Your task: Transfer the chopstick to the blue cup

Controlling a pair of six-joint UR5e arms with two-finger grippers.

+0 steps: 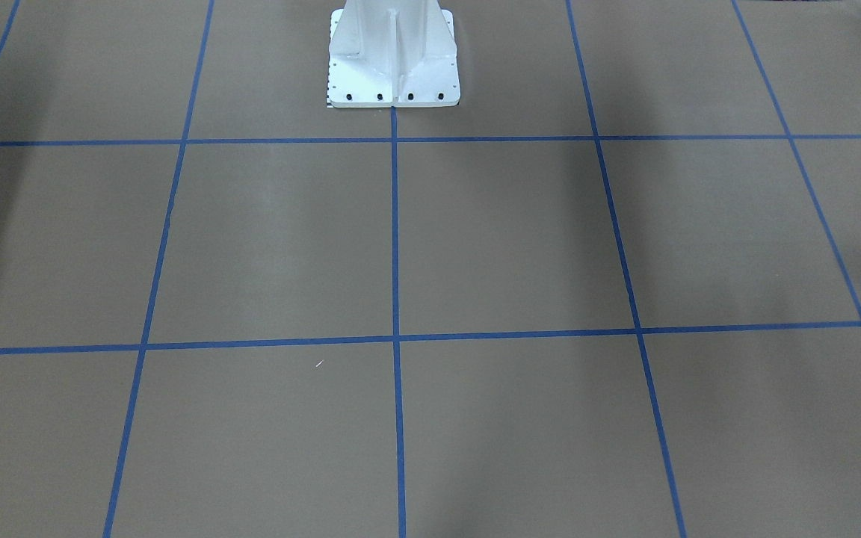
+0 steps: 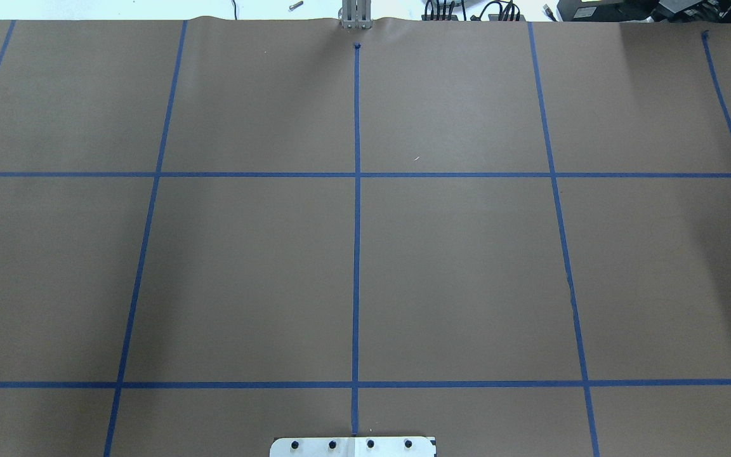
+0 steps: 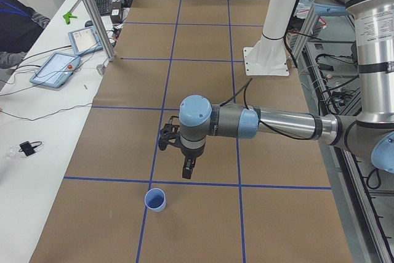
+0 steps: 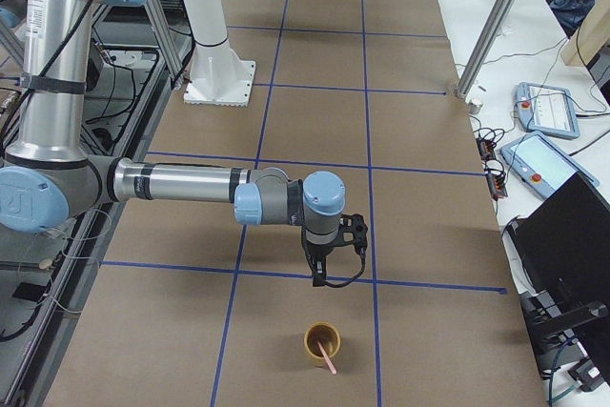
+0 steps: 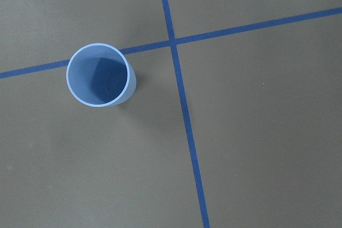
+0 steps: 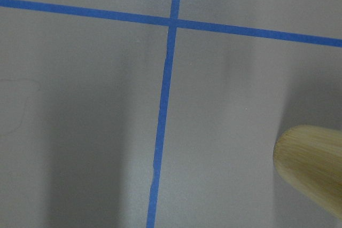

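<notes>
The blue cup (image 3: 155, 200) stands upright on the brown table near a blue tape crossing. The left wrist view looks straight down into it (image 5: 99, 76), and it is empty. My left gripper (image 3: 186, 170) hangs above the table a little beyond the cup; I cannot tell whether it is open. A pale pink chopstick (image 4: 327, 359) leans in a tan wooden cup (image 4: 322, 342) at the table's other end. My right gripper (image 4: 318, 278) hangs just above and behind that cup; I cannot tell whether it is open. The tan cup's wall shows in the right wrist view (image 6: 312, 172).
The white robot base (image 1: 393, 60) stands at the table's middle edge. Blue tape lines (image 2: 356, 222) divide the brown paper into squares. Tablets and cables (image 4: 548, 131) lie on the white side bench. A metal post (image 3: 92, 13) stands at the table's far edge.
</notes>
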